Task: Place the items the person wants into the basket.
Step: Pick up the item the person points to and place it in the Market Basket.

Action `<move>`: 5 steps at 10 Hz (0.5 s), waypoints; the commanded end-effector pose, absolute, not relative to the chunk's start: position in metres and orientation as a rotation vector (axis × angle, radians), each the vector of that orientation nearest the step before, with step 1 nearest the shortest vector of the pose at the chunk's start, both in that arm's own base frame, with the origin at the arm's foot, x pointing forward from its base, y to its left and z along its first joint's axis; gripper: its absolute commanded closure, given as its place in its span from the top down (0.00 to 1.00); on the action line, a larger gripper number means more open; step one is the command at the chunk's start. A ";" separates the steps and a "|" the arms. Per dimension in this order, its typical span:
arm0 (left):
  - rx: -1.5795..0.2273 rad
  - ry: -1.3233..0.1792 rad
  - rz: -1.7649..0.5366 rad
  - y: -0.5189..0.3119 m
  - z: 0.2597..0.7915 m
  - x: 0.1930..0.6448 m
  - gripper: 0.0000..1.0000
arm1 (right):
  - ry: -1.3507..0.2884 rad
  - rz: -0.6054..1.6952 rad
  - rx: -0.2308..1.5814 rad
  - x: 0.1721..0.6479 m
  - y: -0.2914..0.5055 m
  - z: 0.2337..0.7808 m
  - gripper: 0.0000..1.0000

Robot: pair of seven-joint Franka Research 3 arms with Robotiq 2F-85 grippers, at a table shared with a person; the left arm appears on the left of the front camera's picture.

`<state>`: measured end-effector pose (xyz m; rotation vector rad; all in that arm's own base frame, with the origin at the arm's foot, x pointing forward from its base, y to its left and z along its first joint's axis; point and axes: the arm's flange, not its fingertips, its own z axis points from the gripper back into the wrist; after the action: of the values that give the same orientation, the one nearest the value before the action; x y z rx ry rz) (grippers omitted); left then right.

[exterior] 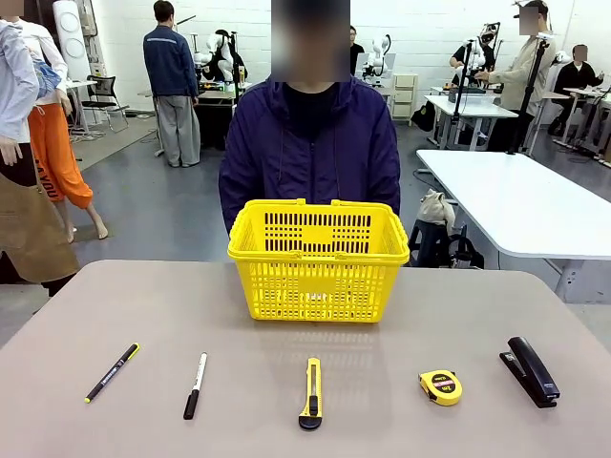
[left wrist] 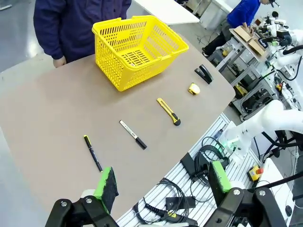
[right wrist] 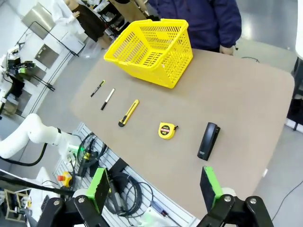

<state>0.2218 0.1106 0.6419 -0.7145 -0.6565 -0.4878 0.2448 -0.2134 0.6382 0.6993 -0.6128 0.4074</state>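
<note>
front view: bright yellow slotted plastic basket (exterior: 318,277) stands at the far middle of the matte grey-beige table (exterior: 143,305), just in front of the person in a dark navy-purple zip jacket (exterior: 310,143). row along the near side, robot's left to right: slim black pen with a yellow end (exterior: 112,372), white marker with a black cap (exterior: 195,385), yellow-and-black utility knife (exterior: 311,392), small round yellow-and-black tape measure (exterior: 440,386), black desk stapler (exterior: 531,370). all lie flat, well apart from one another

left wrist view: left gripper (left wrist: 162,178) hangs high over the near edge, green pads far apart, nothing between them. pen lies nearest. basket floor looks bare. person's hand (left wrist: 59,61) rests at the far table edge

right wrist view: right gripper (right wrist: 154,182) likewise high, jaws spread wide and empty. stapler and tape measure lie nearest

risks, my judgement: marker sits next to the pen, and the knife shares the tape measure's colours, so a wrong pick is easy. pen is thin and flat on the table, so the fingers may scrape the top or pinch air. the light basket could slide if bumped on the drop. stapler lies near the table's right edge and could be nudged off

surface and room: tabletop plain with rounded corners, cables on a rack below its near edge. open lab behind, grey floor, white tables, other people working
</note>
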 end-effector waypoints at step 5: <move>-0.724 -0.658 -0.509 0.115 0.641 0.223 1.00 | -0.621 0.424 0.705 0.244 -0.213 0.639 1.00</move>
<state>0.2219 0.1105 0.6412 -0.7168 -0.6518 -0.4917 0.2438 -0.2125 0.6390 0.6940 -0.6098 0.4070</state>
